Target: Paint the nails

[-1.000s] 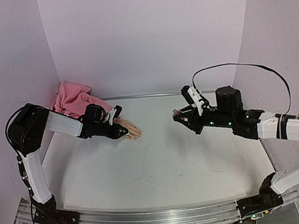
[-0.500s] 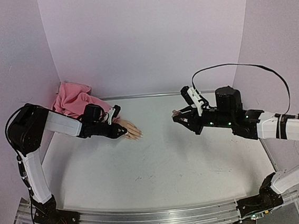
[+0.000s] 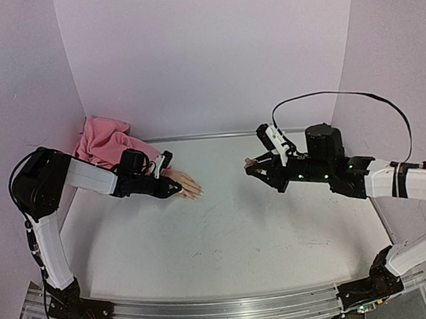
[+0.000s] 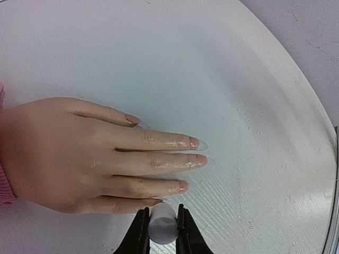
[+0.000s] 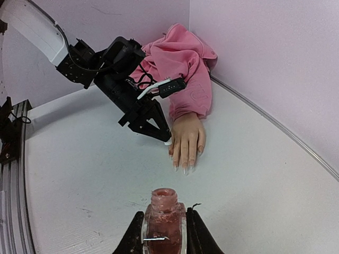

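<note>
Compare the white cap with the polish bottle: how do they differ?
The cap is plain white; the bottle is pinkish-red and open. The cap sits beside the mannequin hand; the bottle is well away from it. Each is clamped in jaws: cap left, bottle right.

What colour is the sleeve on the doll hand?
Pink. The sleeve shows best in the right wrist view.
</note>
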Controlling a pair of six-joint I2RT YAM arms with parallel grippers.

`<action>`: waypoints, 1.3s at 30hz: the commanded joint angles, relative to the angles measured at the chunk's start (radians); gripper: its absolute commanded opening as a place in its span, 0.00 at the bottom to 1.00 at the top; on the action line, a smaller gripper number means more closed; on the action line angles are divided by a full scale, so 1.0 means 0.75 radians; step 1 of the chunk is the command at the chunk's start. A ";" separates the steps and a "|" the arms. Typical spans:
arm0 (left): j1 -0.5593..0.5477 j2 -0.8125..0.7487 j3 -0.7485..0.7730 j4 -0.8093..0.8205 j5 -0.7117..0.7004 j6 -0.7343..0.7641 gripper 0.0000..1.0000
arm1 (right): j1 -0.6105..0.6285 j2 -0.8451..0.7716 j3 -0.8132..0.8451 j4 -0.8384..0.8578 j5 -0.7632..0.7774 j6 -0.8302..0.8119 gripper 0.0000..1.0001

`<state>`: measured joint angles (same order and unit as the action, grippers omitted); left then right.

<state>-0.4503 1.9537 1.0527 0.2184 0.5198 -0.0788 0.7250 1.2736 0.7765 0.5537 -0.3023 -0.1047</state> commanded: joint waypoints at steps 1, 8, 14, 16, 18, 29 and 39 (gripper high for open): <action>0.005 0.010 0.031 0.052 0.020 -0.007 0.00 | 0.001 0.001 0.038 0.076 -0.026 0.006 0.00; 0.005 0.021 0.040 0.051 0.023 -0.007 0.00 | 0.001 0.007 0.042 0.077 -0.028 0.005 0.00; 0.005 0.024 0.043 0.050 0.028 -0.009 0.00 | 0.001 0.013 0.047 0.077 -0.032 0.005 0.00; 0.005 0.023 0.041 0.052 0.029 -0.008 0.00 | 0.001 0.016 0.047 0.077 -0.033 0.005 0.00; 0.005 0.022 0.039 0.052 0.035 -0.007 0.00 | 0.001 0.020 0.047 0.077 -0.034 0.005 0.00; 0.005 0.022 0.044 0.052 0.063 0.002 0.00 | 0.001 0.029 0.049 0.077 -0.039 0.005 0.00; 0.005 -0.001 0.030 0.056 0.081 0.016 0.00 | 0.001 0.033 0.043 0.077 -0.041 0.007 0.00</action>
<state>-0.4503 1.9728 1.0527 0.2188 0.5564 -0.0784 0.7250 1.2980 0.7765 0.5537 -0.3107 -0.1043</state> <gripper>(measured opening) 0.151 0.217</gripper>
